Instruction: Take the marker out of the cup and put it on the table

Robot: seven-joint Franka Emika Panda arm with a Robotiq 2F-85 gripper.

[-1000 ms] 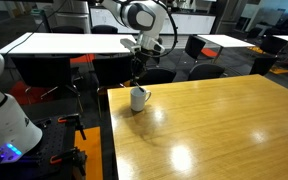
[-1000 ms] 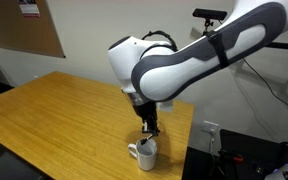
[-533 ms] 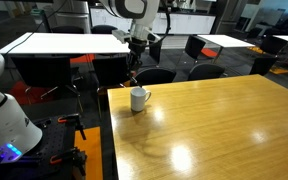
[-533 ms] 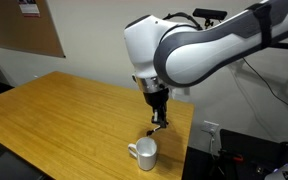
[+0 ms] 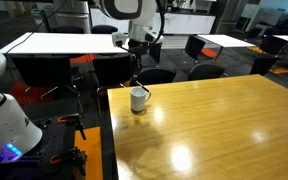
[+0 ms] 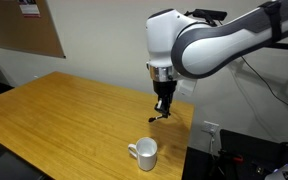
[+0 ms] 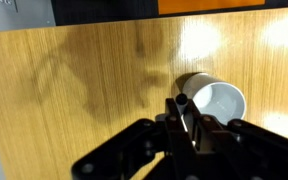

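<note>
You are holding the marker [image 6: 159, 117] in the gripper [image 6: 164, 107]. The jaws are clenched on its upper part, and the thin dark stick is hanging from the fingertips, somewhat tilted. The marker is out of the cup [image 6: 145, 153] and is hanging in the air above it, well apart from the rim. In the wrist view the marker [image 7: 183, 108] is showing between the dark fingers. The white cup [image 7: 217, 103] is appearing just beside its tip there, and its inside is looking empty.

So I am judging that the taking-out step is done and you are now in the carrying step. The marker is not yet on the table [image 6: 54, 110].

The next move is calling for a shift sideways, away from the cup, until the marker is over bare wood. After that it is calling for a slow descent until the marker is nearly touching the top, and only then for opening the jaws. In an exterior view the cup [image 5: 139, 99] is standing near a corner of the table [image 5: 214, 130]. I am therefore advising you to go toward the inner side, because a round marker may roll off.
</note>
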